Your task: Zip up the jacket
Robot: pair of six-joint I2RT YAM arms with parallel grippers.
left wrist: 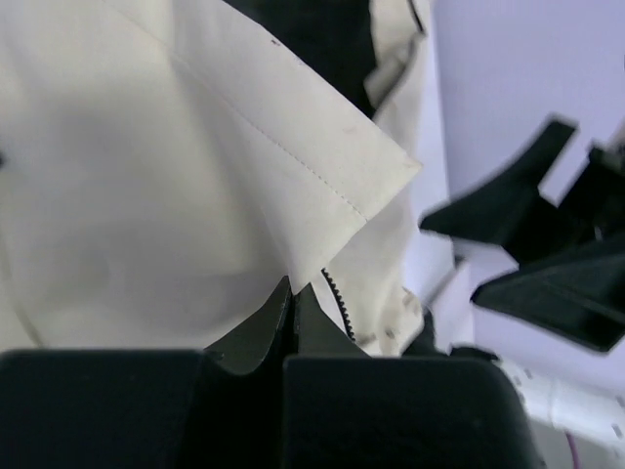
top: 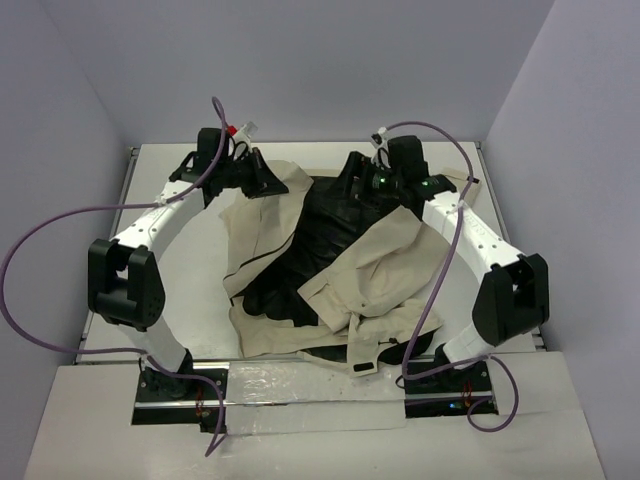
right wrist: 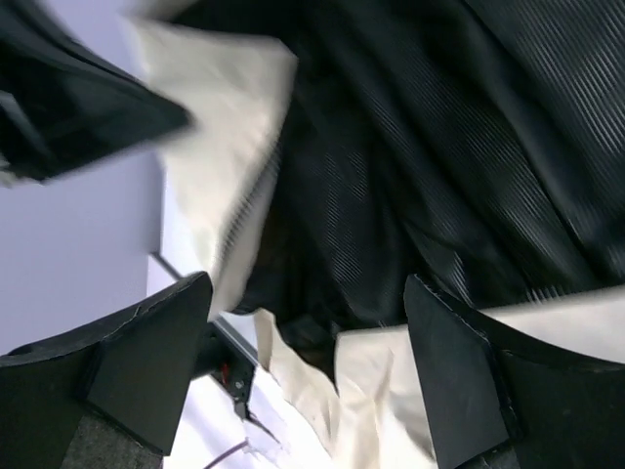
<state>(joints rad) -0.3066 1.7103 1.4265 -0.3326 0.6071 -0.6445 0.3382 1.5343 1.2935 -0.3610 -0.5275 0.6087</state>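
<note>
Beige jacket (top: pixel 380 262) lying open on white table (top: pixel 200 292), black lining (top: pixel 312 228) exposed

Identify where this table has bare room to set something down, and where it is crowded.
Widest bare patch: table between the left arm and the jacket. A narrow strip runs along the far edge beyond the jacket. The middle is crowded by the jacket, and the right arm hugs its right side, leaving little.

Left arm (top: pixel 160 208) and right arm (top: pixel 481 236): white links, black joints. Purple cables (top: pixel 448 262) loop off both. Green lights (top: pixel 380 183) at right wrist; end effector fingers (right wrist: pixel 457 376) black, wedge-shaped.
</note>
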